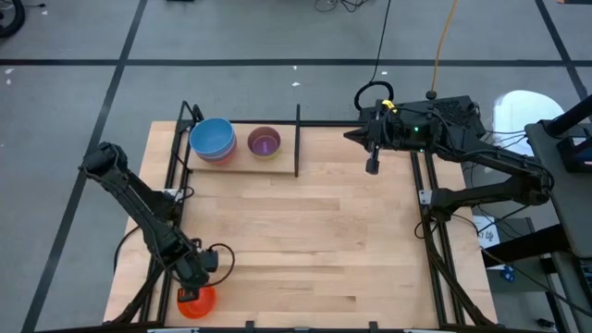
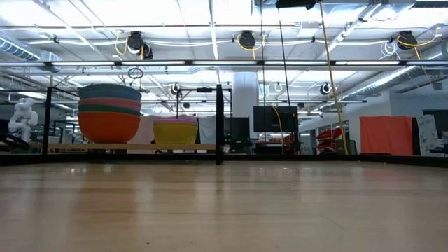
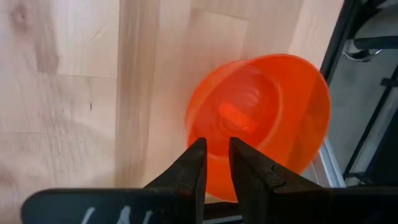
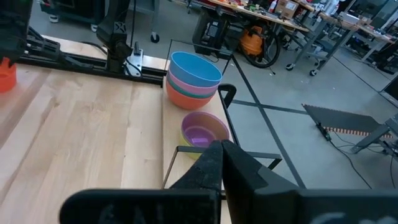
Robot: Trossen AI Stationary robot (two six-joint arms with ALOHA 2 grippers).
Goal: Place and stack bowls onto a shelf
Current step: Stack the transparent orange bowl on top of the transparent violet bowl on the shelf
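A red-orange bowl sits at the table's near-left corner. My left gripper is part open above it. The shelf runs along the far edge, with its black divider. On it stand a stack topped by a blue bowl and a purple bowl nested in a yellow one. My right gripper is shut and hangs over the far right of the table, right of the divider. My left gripper holds its two fingers a little apart over the red-orange bowl, not yet pinching its rim. It comes slanting down from the far side. The bowl looks tilted.
The black metal table frame runs right beside the red-orange bowl at the table's edge. Open tabletop lies between the near corner and the shelf. Cables hang behind the right arm.
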